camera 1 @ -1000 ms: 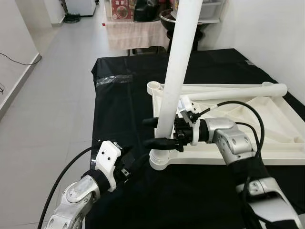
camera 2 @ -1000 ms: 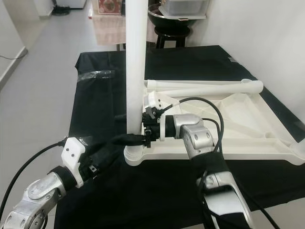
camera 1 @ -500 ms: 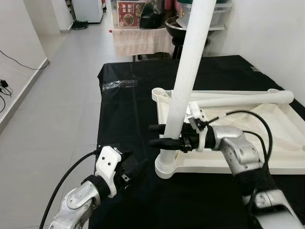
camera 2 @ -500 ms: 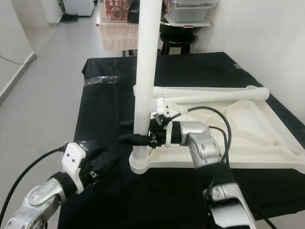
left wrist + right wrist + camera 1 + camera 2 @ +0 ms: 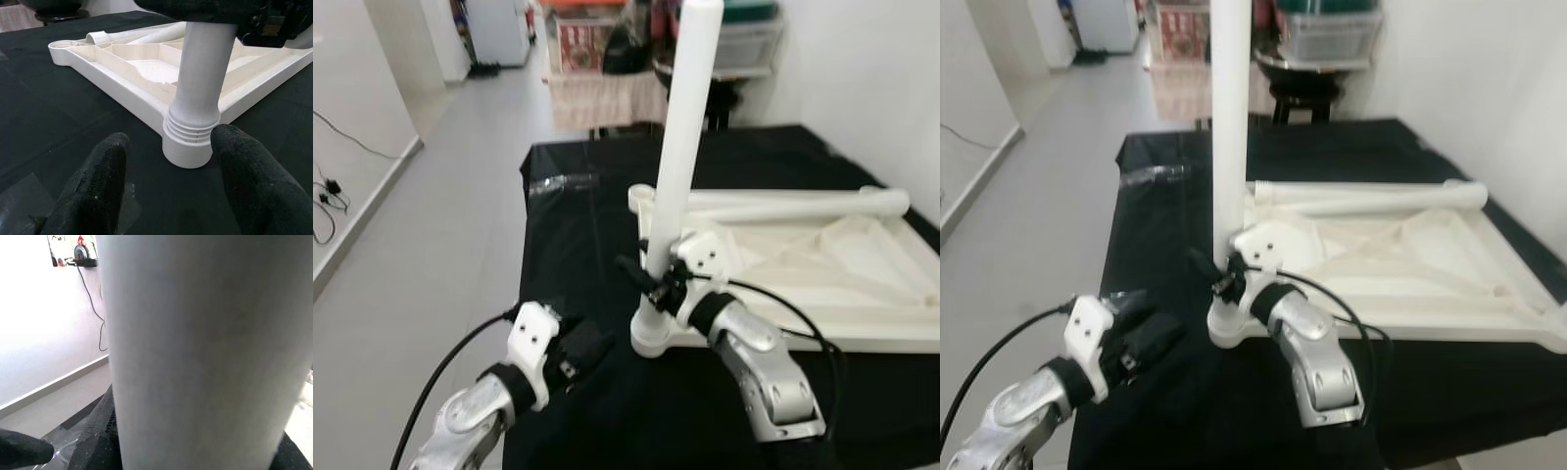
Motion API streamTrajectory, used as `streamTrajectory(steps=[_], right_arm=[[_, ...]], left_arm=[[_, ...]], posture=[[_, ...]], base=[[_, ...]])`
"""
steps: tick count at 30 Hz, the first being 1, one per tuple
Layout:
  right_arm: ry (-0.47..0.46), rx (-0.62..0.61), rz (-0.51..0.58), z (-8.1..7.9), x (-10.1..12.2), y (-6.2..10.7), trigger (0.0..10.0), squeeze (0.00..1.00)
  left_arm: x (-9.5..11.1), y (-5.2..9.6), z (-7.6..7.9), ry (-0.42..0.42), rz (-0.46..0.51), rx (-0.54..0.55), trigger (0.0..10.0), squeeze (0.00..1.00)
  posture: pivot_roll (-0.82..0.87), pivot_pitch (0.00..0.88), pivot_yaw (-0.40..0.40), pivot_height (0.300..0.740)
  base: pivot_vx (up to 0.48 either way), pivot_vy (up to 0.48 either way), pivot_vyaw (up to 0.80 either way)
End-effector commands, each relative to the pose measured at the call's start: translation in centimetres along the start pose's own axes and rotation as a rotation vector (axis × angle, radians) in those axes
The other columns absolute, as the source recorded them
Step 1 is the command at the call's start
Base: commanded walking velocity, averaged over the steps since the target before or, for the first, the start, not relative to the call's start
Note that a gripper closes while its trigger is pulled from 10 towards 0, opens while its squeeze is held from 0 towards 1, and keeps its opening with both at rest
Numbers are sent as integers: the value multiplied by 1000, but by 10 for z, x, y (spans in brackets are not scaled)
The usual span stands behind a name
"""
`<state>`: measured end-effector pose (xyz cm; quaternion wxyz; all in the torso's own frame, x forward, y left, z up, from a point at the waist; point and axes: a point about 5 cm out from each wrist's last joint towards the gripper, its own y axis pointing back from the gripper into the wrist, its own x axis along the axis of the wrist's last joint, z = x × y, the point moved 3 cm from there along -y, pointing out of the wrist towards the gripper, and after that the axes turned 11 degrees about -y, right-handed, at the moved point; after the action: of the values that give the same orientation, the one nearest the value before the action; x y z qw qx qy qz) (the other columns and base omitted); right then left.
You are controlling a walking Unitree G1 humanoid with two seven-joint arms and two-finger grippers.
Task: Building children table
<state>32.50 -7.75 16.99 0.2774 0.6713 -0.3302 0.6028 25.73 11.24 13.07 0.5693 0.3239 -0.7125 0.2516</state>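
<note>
Black cloth: covers the tabletop (image 5: 578, 211), which carries the white plastic table panel (image 5: 822, 264) lying underside up.
Left eye view, leg: a white table leg (image 5: 680, 147) stands upright in the socket (image 5: 651, 338) at the panel's near left corner; a second leg (image 5: 793, 204) lies flat along the panel's far edge.
Left eye view, right end effector (image 5: 656, 279): on the upright leg low down, just above the socket, its black fingers clenched around the tube.
Left eye view, left end effector (image 5: 582, 348): near left of the socket, low over the cloth, close to the socket but apart from it.
Left eye view, surroundings: grey tiled floor (image 5: 431, 225) to the left, a white wall to the right, cluttered shelving at the far end.
Right eye view: same scene; a strip of clear tape (image 5: 1157, 174) sits on the cloth at the far left, well apart from the panel.
Left wrist view, fingers (image 5: 98, 186): the two black fingers are spread wide and released, one on each side of the ribbed socket (image 5: 188, 147), neither touching it.
Left wrist view, leg: the tube (image 5: 203, 68) rises straight out of the socket, with the panel's ribbed underside stretching away behind.
Right wrist view, leg: the white tube (image 5: 195, 352) sits pressed close against the camera, black finger padding (image 5: 100, 431) at its side.
</note>
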Motion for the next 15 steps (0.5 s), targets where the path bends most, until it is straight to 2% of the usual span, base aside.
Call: streamTrajectory(steps=[1, 2, 3, 4, 5, 6, 8, 9, 10, 11, 12, 13, 14, 15], right_arm=[[-50, -46, -138, 11, -32, 10, 0, 0], [-50, -46, -138, 11, -32, 10, 0, 0], [-65, -41, -138, 11, -31, 10, 4157, 0], [-91, -29, -123, 8, -27, 10, 10000, 82], [-91, -29, -123, 8, -27, 10, 10000, 82], [-129, 34, -106, 2, -22, 10, 10000, 1000], [-172, 152, -93, -5, -13, 9, 10000, 1000], [-162, 225, -92, -8, -9, 8, 10000, 1000], [-162, 225, -92, -8, -9, 8, 10000, 1000], [-156, 292, -97, -7, -2, 7, 10000, 1000], [-136, 365, -99, -7, 4, 6, 10000, 878], [-91, 435, -99, -6, 10, 7, 10000, 141], [-59, 493, -112, -6, 14, 7, 10000, 0], [-38, 526, -122, -5, 16, 8, 10000, 0]], left_arm=[[-1, 0, -2, 6, -8, 8, 10000, 0], [-1, 0, -2, 6, -8, 8, 10000, 0], [-1, 0, -2, 6, -7, 11, 10000, 0], [0, -1, -2, 5, -6, 13, 10000, 0], [0, -1, -2, 5, -6, 13, 10000, 0], [0, -1, -2, 5, -5, 14, 10000, 0], [0, -2, -1, 5, -5, 14, 10000, 0], [0, -2, -1, 5, -5, 13, 10000, 0], [0, -2, -1, 5, -5, 13, 10000, 0], [0, -2, -1, 5, -5, 12, 10000, 0], [0, -2, -1, 5, -5, 11, 10000, 0], [0, -2, -1, 6, -5, 11, 10000, 0], [0, -2, -1, 6, -5, 10, 10000, 0], [0, -2, -1, 6, -5, 9, 10000, 0]], posture=[[-16, 83, -25, 740], [-16, 83, -25, 740], [-13, 82, -28, 740], [-11, 84, -27, 740], [-11, 84, -27, 740], [-8, 82, -26, 740], [-5, 82, -25, 740], [-5, 82, -25, 740], [-5, 82, -25, 740], [-4, 82, -24, 740], [-3, 81, -25, 740], [1, 80, -25, 740], [2, 80, -26, 740], [2, 80, -26, 740]], base=[[0, 0, 0], [0, 0, 0], [0, 0, 0], [0, 0, 0], [0, 0, 0], [0, 0, 0], [0, 0, 0], [0, 0, 0], [0, 0, 0], [0, 0, 0], [0, 0, 0], [0, 0, 0], [0, 0, 0], [0, 0, 0]])
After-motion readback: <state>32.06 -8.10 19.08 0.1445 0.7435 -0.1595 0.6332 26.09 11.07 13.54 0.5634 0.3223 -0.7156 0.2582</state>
